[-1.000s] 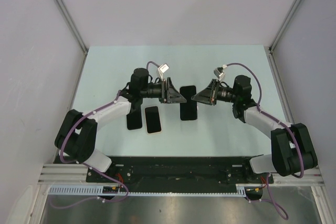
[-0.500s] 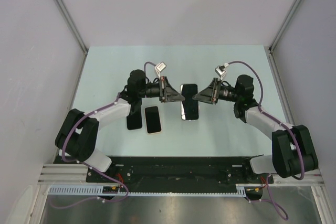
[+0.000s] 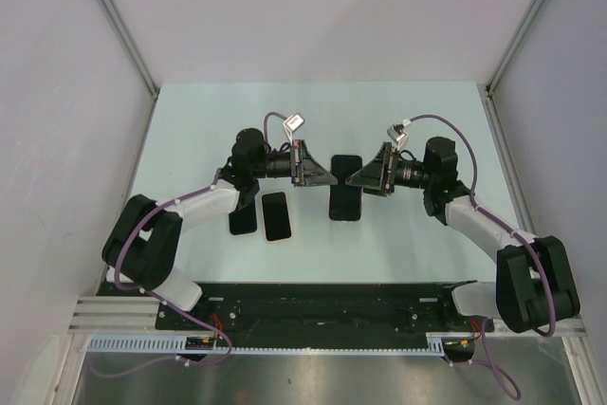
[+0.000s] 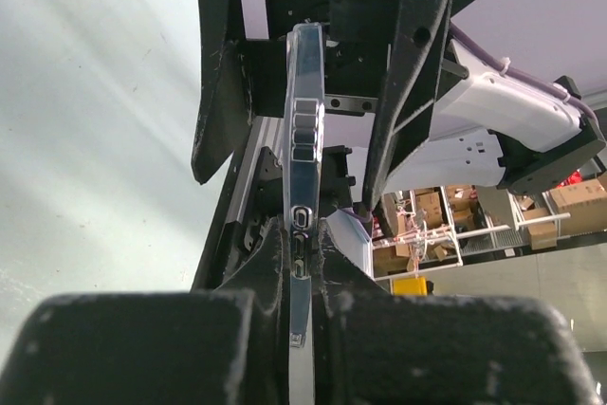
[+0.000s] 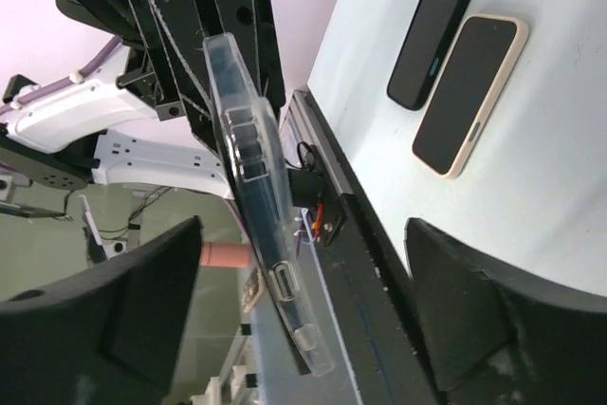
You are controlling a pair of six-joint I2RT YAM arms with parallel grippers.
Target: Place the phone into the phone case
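The left gripper (image 4: 302, 258) pinches the clear case (image 4: 305, 120) edge-on, and the case's lower end is hidden between the pads. The right gripper (image 5: 294, 301) stands wide around the case, apart from it. What fills the case is hard to tell; a black phone (image 3: 244, 218) and a beige-cased phone (image 3: 277, 216) lie at its 8 o'clock.

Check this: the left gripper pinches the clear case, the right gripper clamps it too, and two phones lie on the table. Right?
No. The right gripper is open, fingers apart either side of the clear case, per the right wrist view. The left gripper does pinch it; a black phone and a beige-cased phone lie on the table.
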